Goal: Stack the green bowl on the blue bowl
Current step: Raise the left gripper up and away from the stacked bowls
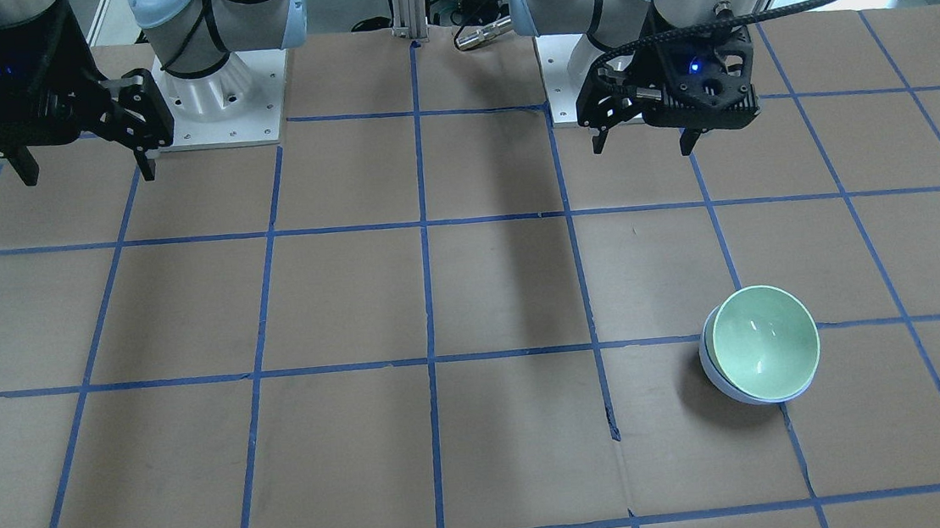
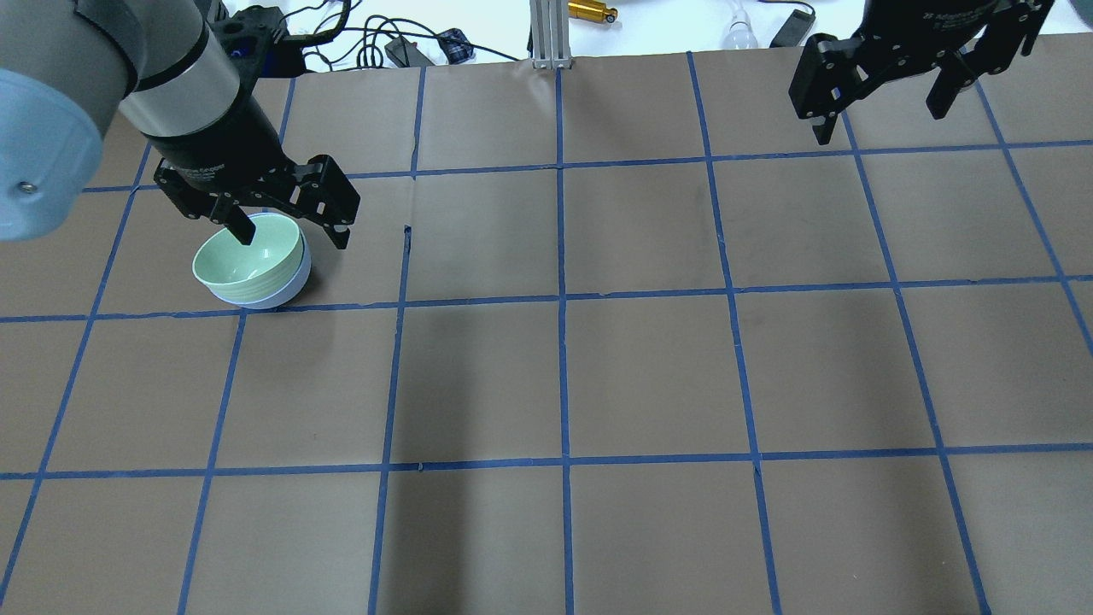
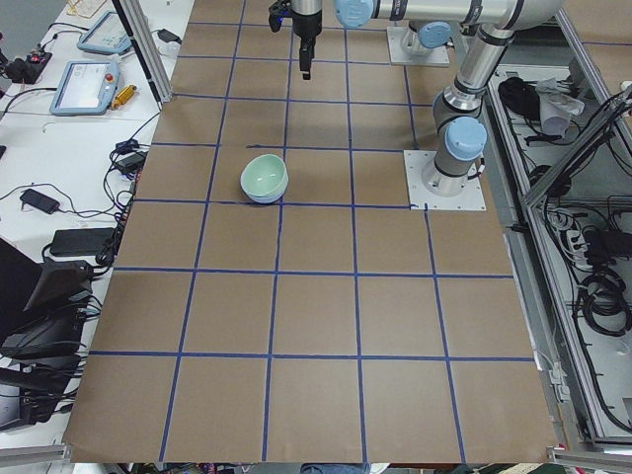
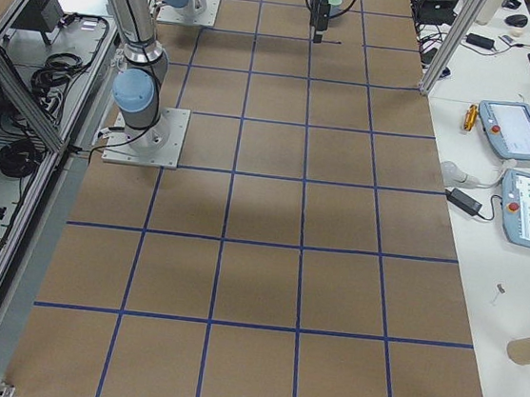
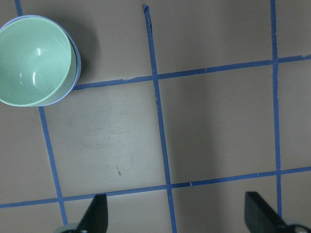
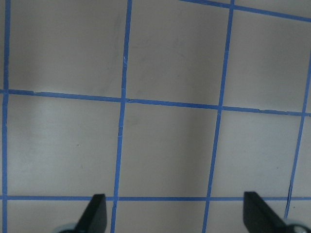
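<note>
The green bowl (image 1: 766, 343) sits nested upright inside the blue bowl (image 1: 713, 374), on the table on my left side. Only the blue bowl's rim and outer wall show around it. The pair also shows in the overhead view, green bowl (image 2: 248, 259) in blue bowl (image 2: 277, 295), and in the left wrist view, green bowl (image 5: 34, 60) at the top left. My left gripper (image 1: 643, 147) is open and empty, raised above the table, on the robot-base side of the bowls. My right gripper (image 1: 88, 176) is open and empty, raised on the far right side.
Brown paper with a blue tape grid (image 1: 431, 359) covers the table. The two arm bases (image 1: 217, 99) stand at the robot's edge. Cables and a metal post (image 2: 546, 34) lie beyond the far edge. Teach pendants (image 4: 517, 131) lie on a side table.
</note>
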Robot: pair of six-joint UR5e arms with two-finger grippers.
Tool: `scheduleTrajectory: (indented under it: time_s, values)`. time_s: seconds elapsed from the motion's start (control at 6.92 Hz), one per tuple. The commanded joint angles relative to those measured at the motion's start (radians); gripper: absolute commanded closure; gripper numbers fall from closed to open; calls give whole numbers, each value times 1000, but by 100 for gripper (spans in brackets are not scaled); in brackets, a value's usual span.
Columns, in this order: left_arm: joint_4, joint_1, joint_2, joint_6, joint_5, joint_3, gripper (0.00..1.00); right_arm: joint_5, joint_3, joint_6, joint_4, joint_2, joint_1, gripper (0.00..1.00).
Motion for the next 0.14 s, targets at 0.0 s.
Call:
scheduleTrajectory:
  time_s: [0.0]
  values:
    - [4, -1, 4, -1, -2, 1, 0, 0, 0, 0, 0, 0, 0, 0]
